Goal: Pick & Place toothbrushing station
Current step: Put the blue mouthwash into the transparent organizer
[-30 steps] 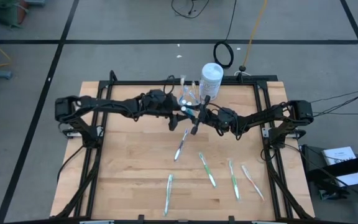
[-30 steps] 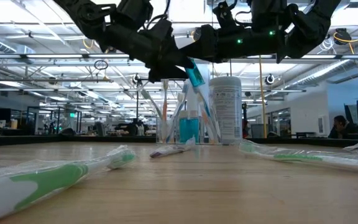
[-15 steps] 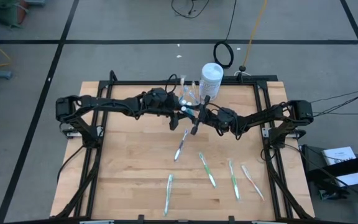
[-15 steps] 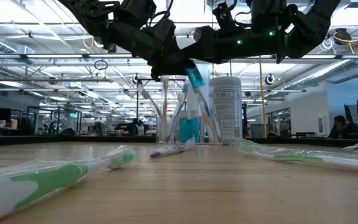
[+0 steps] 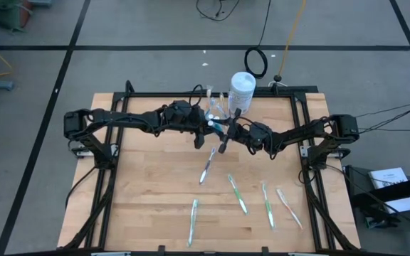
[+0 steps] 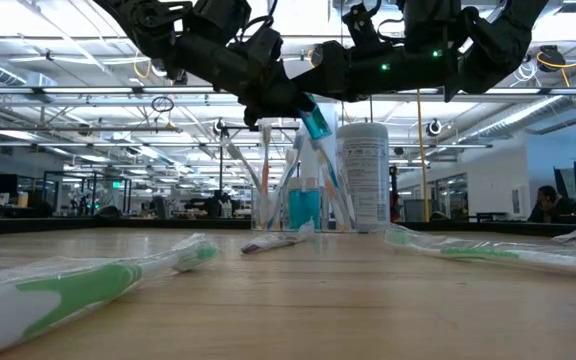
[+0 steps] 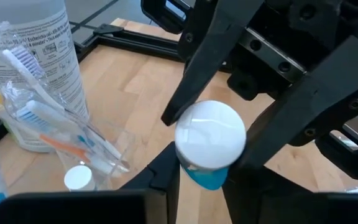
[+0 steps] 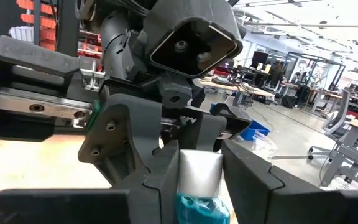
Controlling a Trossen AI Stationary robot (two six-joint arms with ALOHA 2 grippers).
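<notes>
A small blue tube (image 6: 315, 122) with a white cap (image 7: 210, 135) hangs in the air between my two grippers, just on the near side of the clear cup (image 5: 216, 108). My left gripper (image 5: 210, 126) reaches it from the table's left and my right gripper (image 5: 223, 132) from the right; both are shut on it. The cup stands on its base (image 6: 298, 225) and holds several pastel toothbrushes (image 7: 48, 118) and another tube with a white cap (image 7: 78, 179). My left gripper pinches the tube's blue body just behind the white cap (image 7: 204, 177) between its two fingers, coming from the table's left. The cap faces back toward its wrist. The tube is tilted and clear of the table. My right gripper pinches the tube's white cap between its two fingers, coming from the table's right. The tube lies across the fingers, its blue body hanging down below them.
A tall white canister (image 5: 242, 89) stands right of the cup at the far edge. Several wrapped toothbrushes lie on the wooden table: one near the middle (image 5: 208, 165), the others toward the near edge (image 5: 237, 193) (image 5: 193, 222) (image 5: 267, 206).
My left gripper has risen a little and closed in on the tube from the left, then kept still. The tube and my right gripper have stayed where they were.
</notes>
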